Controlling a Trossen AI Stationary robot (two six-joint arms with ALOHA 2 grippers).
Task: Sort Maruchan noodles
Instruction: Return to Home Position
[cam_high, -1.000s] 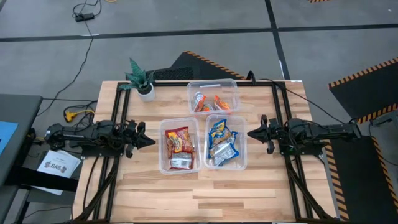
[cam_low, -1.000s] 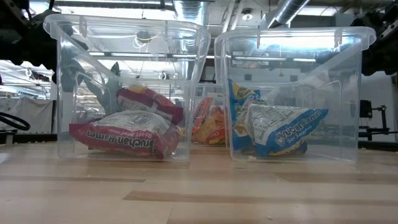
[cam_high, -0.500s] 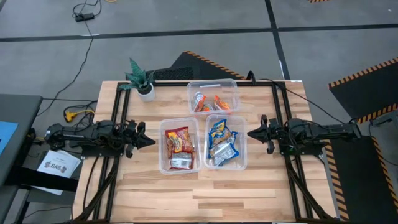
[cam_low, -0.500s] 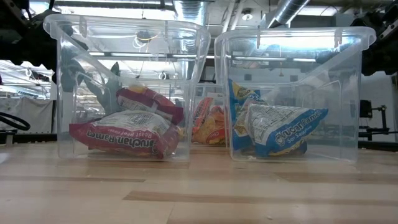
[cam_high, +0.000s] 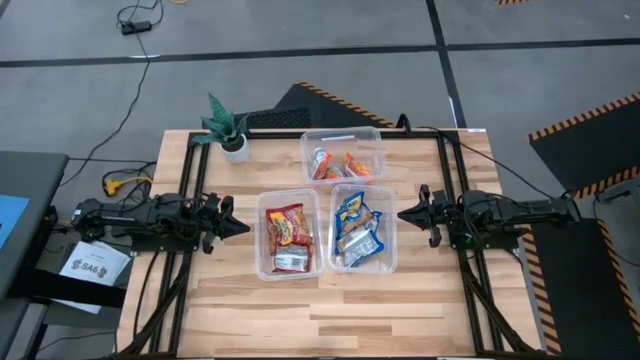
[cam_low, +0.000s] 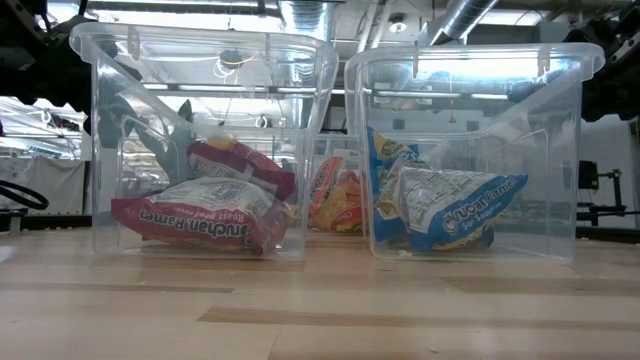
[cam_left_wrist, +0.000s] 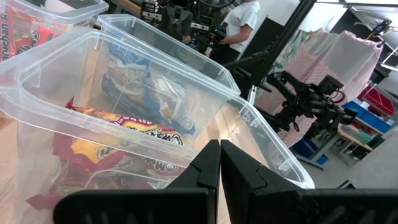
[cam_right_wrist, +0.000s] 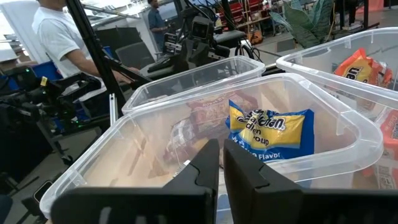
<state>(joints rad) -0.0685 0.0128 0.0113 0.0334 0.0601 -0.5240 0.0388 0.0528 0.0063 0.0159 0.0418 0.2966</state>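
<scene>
The Maruchan noodles lie in three clear bins. Red packets (cam_high: 287, 231) rest on the floor of the near left bin (cam_high: 262, 268), blue-and-yellow packets (cam_high: 358, 229) lie in the near right bin (cam_high: 391, 262), and orange packets (cam_high: 339, 163) sit in the far bin (cam_high: 378, 140). My left gripper (cam_high: 246, 227) waits shut, left of the red bin, touching nothing. My right gripper (cam_high: 401, 214) waits slightly open, right of the blue bin, also touching nothing. In the low view the red packets (cam_low: 205, 212) and blue packets (cam_low: 440, 205) lie in separate bins.
A small potted plant (cam_high: 231, 129) stands at the table's far left corner. Bare wood (cam_high: 330, 310) stretches along the near edge. Beyond the table, a person (cam_right_wrist: 59, 31) shows in the right wrist view and another (cam_left_wrist: 239, 18) in the left wrist view.
</scene>
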